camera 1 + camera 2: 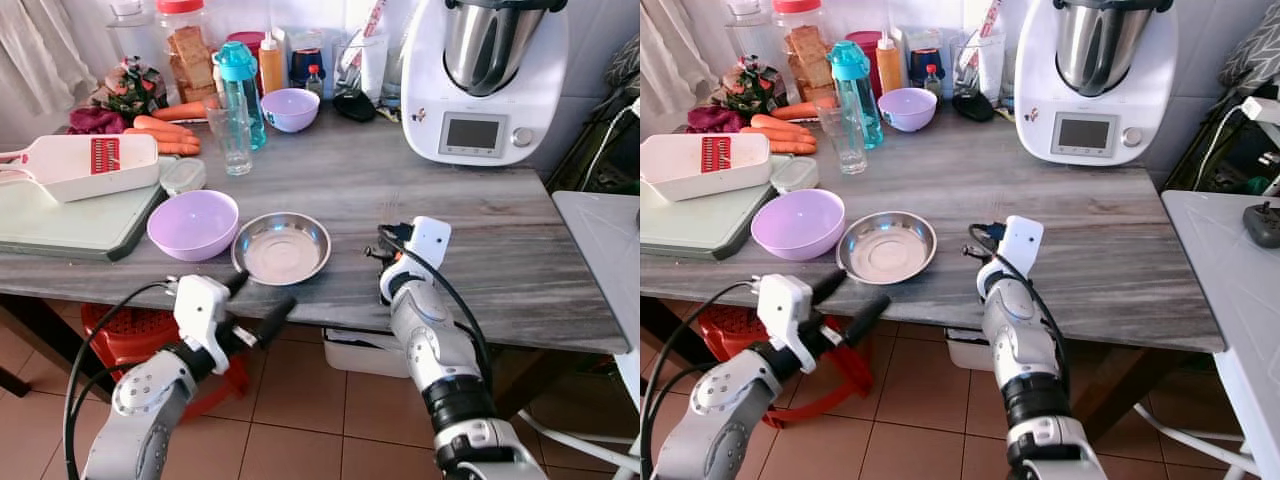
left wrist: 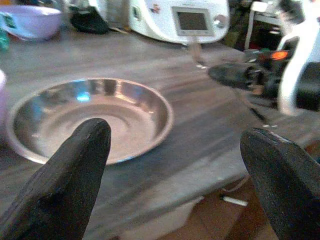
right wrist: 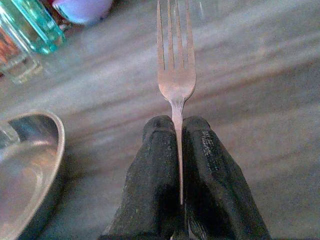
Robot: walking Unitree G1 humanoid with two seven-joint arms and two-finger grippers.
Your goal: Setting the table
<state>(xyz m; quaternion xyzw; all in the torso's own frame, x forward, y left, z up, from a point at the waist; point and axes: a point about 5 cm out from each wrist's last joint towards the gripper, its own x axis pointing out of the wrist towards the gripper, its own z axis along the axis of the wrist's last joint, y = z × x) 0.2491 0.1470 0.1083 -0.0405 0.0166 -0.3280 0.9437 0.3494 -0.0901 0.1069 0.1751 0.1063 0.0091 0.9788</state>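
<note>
The right gripper (image 3: 177, 150), jaws pinched on a fork (image 3: 176, 75), hovers over the table (image 1: 480, 230) just right of the steel plate (image 1: 282, 247), seemingly not touching. The left gripper (image 1: 258, 303), jaws wide and empty, sits before that plate.

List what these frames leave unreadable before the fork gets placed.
- Fork handle: hidden between the right gripper fingers in the right wrist view; in the head views the wrist covers the fork.
- Whether the fork touches the table: cannot tell.
- Kitchen machine screen: too small to read.
- Steel bowl near rim: blocked by a left gripper finger, left wrist view.
</note>
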